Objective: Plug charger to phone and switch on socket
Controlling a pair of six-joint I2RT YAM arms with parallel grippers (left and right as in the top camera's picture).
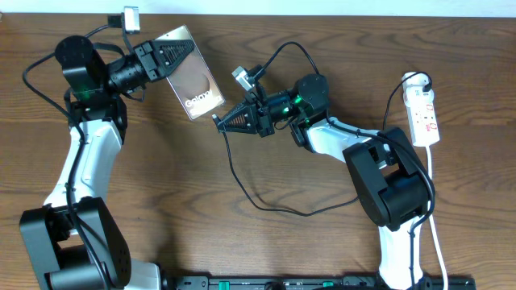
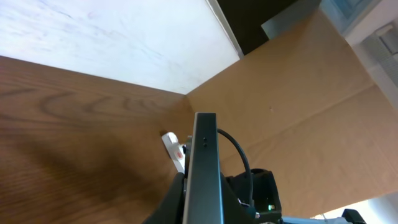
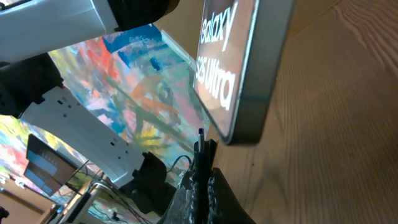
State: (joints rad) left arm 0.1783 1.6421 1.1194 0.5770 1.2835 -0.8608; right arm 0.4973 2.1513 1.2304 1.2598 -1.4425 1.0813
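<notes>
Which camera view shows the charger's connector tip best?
Right wrist: the connector tip juts large from the right gripper, close to the phone. Overhead shows it tiny; left wrist does not show it.

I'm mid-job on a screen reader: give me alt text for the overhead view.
The left gripper holds a flat brown-screened smartphone tilted above the wooden table, while the right gripper pinches the tip of a thin black charger cable beside the phone's lower edge. A white power strip with red markings lies at far right.
</notes>
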